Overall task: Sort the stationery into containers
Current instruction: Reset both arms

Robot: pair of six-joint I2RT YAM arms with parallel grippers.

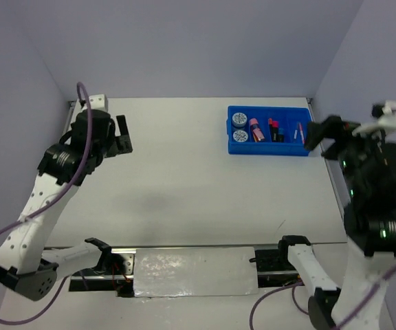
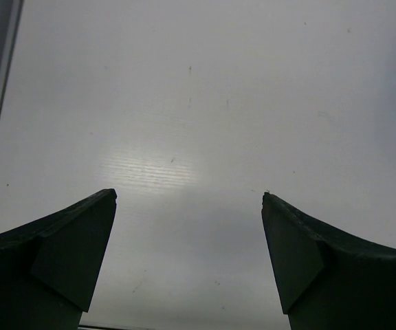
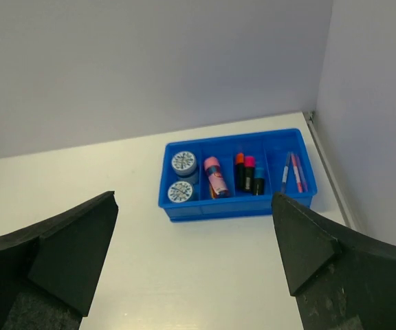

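The blue tray [image 1: 267, 152] sits at one o'clock on the white bench [image 1: 184, 185], holding the stationery: two tape discs [image 3: 183, 162] in its nine o'clock compartment, then a pink cylinder [image 3: 215, 176], three capped highlighters [image 3: 249, 173] and thin pens [image 3: 292, 172] toward three o'clock. The right pincer [image 3: 193, 196] hangs near the tray's three o'clock end, jaws wide and empty. The left pincer [image 2: 190, 196], at ten o'clock, is likewise spread above bare bench, gripping nothing.

White arms [image 1: 27, 216], black joints [image 1: 60, 161], purple cables [image 1: 79, 93], green lights [image 1: 383, 232].
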